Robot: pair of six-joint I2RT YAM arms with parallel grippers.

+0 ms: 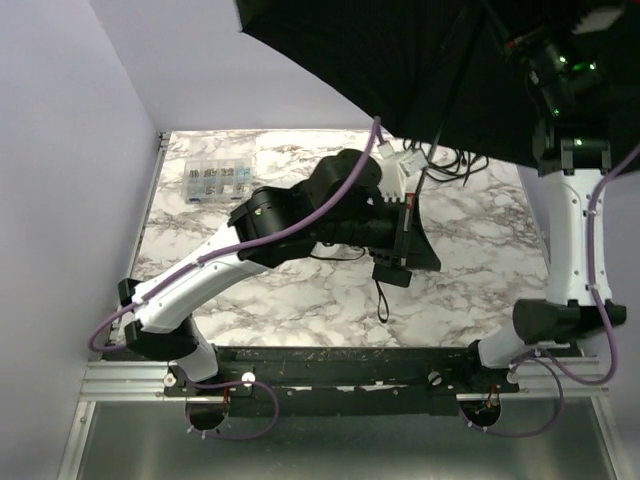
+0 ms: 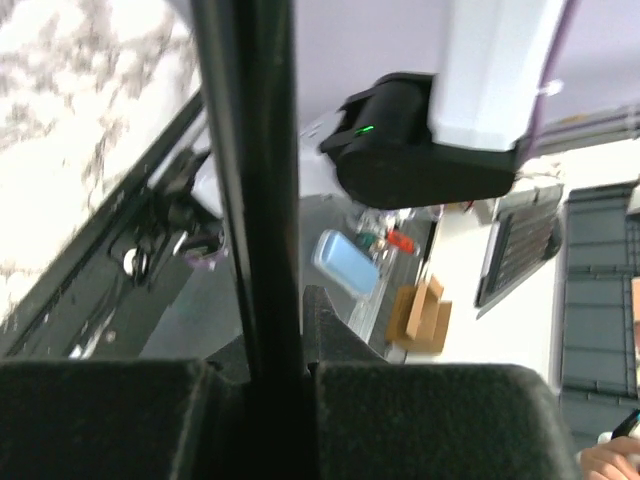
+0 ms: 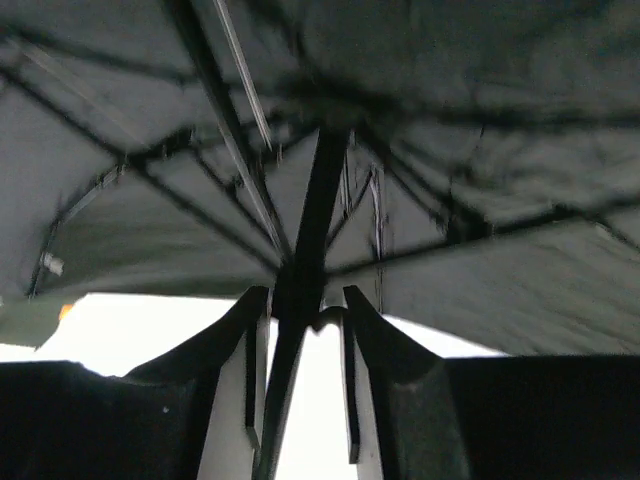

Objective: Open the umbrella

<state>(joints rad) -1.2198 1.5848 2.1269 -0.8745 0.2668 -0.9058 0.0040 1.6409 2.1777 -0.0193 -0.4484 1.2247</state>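
So the umbrella (image 1: pixel 400 60) looks pretty much open here: the black fabric is spread out high over the far right side of the table (image 1: pixel 300 300), ribs (image 3: pixel 235 170) fanned out underneath.

The left gripper (image 1: pixel 405 238) is clamped tight on the low end of the shaft (image 2: pixel 250 200), out over the middle of the table. The right gripper (image 3: pixel 305 300) is up under the canopy, fingers (image 3: pixel 225 345) parted a little and straddling the shaft. There's daylight on one side, so it doesn't look like it's actually squeezing anything.

What could go wrong, in my opinion:

- You can't tell from these views whether the slider has clicked into its catch. If it hasn't, the canopy could sag or fold back down once nothing is holding it up.
- That's a lot of fabric on a thin stick held by one gripper way down low. With that much leverage, the shaft could twist or slide in the grip and the whole top could tip over.
- The right arm is right under the canopy, so pulling out sloppily could snag a rib or the fabric and yank it sideways.
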